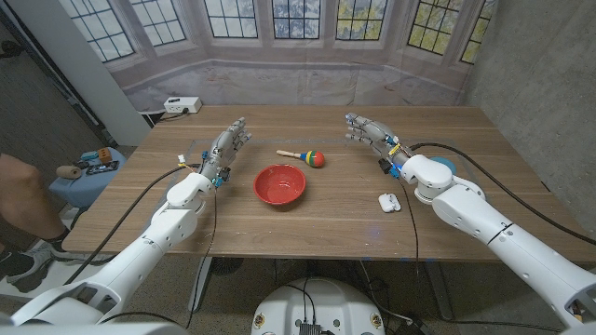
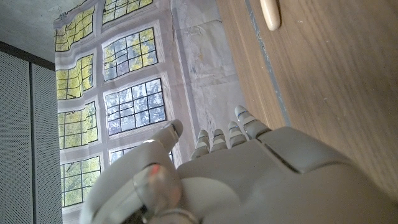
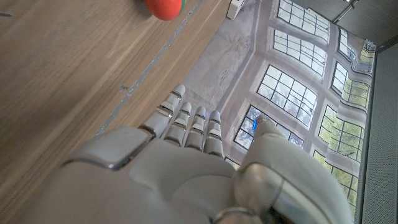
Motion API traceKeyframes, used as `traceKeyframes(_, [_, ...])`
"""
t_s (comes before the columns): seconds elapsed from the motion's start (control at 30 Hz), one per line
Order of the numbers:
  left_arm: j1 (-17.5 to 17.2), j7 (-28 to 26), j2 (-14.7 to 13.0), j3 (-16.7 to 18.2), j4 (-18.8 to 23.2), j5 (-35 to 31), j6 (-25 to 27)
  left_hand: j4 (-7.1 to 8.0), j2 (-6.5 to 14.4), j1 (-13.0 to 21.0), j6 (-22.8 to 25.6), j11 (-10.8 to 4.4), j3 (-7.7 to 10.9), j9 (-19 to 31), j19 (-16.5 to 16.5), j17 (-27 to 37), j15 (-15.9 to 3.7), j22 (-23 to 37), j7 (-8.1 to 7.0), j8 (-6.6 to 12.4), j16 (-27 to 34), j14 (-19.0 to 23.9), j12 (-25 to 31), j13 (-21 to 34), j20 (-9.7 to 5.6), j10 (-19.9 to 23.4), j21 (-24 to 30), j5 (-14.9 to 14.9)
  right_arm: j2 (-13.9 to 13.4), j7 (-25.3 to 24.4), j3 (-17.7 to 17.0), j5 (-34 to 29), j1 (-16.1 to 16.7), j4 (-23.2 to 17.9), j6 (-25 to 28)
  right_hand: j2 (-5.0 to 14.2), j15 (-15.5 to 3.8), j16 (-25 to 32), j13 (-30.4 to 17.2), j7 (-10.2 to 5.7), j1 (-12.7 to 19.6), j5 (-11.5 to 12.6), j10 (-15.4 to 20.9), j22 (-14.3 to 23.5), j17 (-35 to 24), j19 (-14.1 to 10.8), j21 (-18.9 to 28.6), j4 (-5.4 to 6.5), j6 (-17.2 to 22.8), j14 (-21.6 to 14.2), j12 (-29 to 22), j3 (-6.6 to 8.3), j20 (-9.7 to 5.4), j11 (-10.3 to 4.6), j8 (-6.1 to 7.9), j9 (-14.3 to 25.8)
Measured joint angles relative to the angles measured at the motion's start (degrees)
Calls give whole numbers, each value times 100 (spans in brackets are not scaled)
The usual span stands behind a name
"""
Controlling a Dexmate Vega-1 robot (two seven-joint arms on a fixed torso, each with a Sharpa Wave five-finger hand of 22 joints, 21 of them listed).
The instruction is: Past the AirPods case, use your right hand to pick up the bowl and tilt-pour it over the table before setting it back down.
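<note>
A red bowl (image 1: 279, 184) stands upright in the middle of the wooden table (image 1: 335, 223). A white AirPods case (image 1: 389, 202) lies to its right, nearer my right arm. My right hand (image 1: 370, 131) hovers beyond the case, right of the bowl and apart from it, fingers stretched out and holding nothing; its back (image 3: 186, 168) shows in the right wrist view. My left hand (image 1: 226, 146) stays left of the bowl with fingers extended, empty; its back (image 2: 249, 168) shows in the left wrist view.
A small maraca with a wooden handle and a red, blue and yellow head (image 1: 308, 157) lies behind the bowl; its head (image 3: 165, 7) and its handle (image 2: 270, 14) show in the wrist views. A white power strip (image 1: 182, 105) sits on the far left corner. A person's leg (image 1: 23, 191) shows at the left edge.
</note>
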State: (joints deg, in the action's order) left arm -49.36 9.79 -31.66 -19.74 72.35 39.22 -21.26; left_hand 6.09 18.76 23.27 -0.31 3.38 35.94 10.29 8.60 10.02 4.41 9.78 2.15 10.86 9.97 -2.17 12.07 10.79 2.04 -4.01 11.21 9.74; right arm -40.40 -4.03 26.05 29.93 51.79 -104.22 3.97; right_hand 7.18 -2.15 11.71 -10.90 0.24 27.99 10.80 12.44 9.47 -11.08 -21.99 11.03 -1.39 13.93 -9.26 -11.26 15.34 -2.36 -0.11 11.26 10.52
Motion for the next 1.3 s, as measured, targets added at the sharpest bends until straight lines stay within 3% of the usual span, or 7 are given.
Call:
traceKeyframes(0.33, [-55, 65, -51, 0, 46, 24, -9, 129, 79, -79, 0, 0, -160, 0, -11, 26, 0, 24, 0, 0, 23, 0, 0, 0, -11, 0, 0, 0, -184, 82, 178, -38, -185, -381, 647, 0, 102, 45, 0, 132, 0, 0, 72, 0, 0, -121, 23, -79, 71, -102, 0, -30, -1, 278, 0, -14])
traceKeyframes(0.57, [-71, 85, -65, 0, 54, 29, -26, 191, 114, -114, 22, 0, -254, -1, -11, 26, 0, 24, -22, 0, 23, 1, 0, -1, -11, 0, 0, 0, -242, 82, 378, -38, -474, -549, 647, -26, 161, 45, -1, 219, 26, -6, 133, 0, 1, -164, 24, -155, 111, -161, -13, -16, 41, 399, 0, -14])
traceKeyframes(0.6, [-71, 86, -65, 3, 56, 29, -27, 192, 120, -120, 22, 0, -256, -1, -11, 26, 0, 24, -22, 0, 23, 1, 0, 0, -11, 0, 0, 0, -244, 203, 391, -121, -495, -558, 1177, -30, 166, 45, -1, 227, 30, -23, 156, 0, 1, -185, 23, -157, 119, -166, -41, -14, 63, 422, 0, -14])
traceKeyframes(0.73, [-73, 87, -65, 6, 56, 33, -43, 215, 120, -120, 22, -22, -278, -1, -11, 26, 0, 24, -21, 0, 23, 1, 0, 0, -11, 22, 0, 24, -257, 231, 526, -138, -711, -660, 1297, -30, 229, 84, -1, 299, 76, -23, 238, 0, 1, -228, 23, -235, 192, -267, -63, 1, 98, 503, 0, -13])
traceKeyframes(1.03, [-73, 47, -65, 6, 56, 33, -76, 237, 143, -143, 21, -23, -348, -1, -33, 10, -1, 24, -21, 0, 23, 1, 0, 0, 11, 23, 0, 24, -270, 231, 726, -138, -1025, -827, 1297, 3, 305, 163, -19, 400, 153, -22, 426, 0, -27, -348, 23, -346, 295, -452, -85, 17, 184, 562, 40, -13])
traceKeyframes(1.07, [-120, 40, -57, 26, 56, 31, -86, 237, 143, -143, 21, -23, -348, -1, -33, 10, 0, 23, -21, 0, 23, 1, 0, -1, 11, 23, 0, 24, -272, 411, 757, -248, -1073, -857, 2057, 23, 296, 165, -19, 413, 174, -23, 433, 0, -27, -370, 23, -360, 308, -463, -85, 31, 207, 569, 40, -13])
traceKeyframes(1.3, [-175, -5, -55, 43, 86, 28, -128, 262, 159, -159, 21, -22, -373, -17, -32, 10, -1, 19, -21, 0, 23, 1, 0, -1, 11, 23, 0, 46, -276, 484, 925, -292, -1297, -1010, 2377, 13, 330, 228, -46, 436, 315, -22, 598, 0, -54, -471, 65, -493, 464, -632, -129, 69, 267, 592, 61, 0])
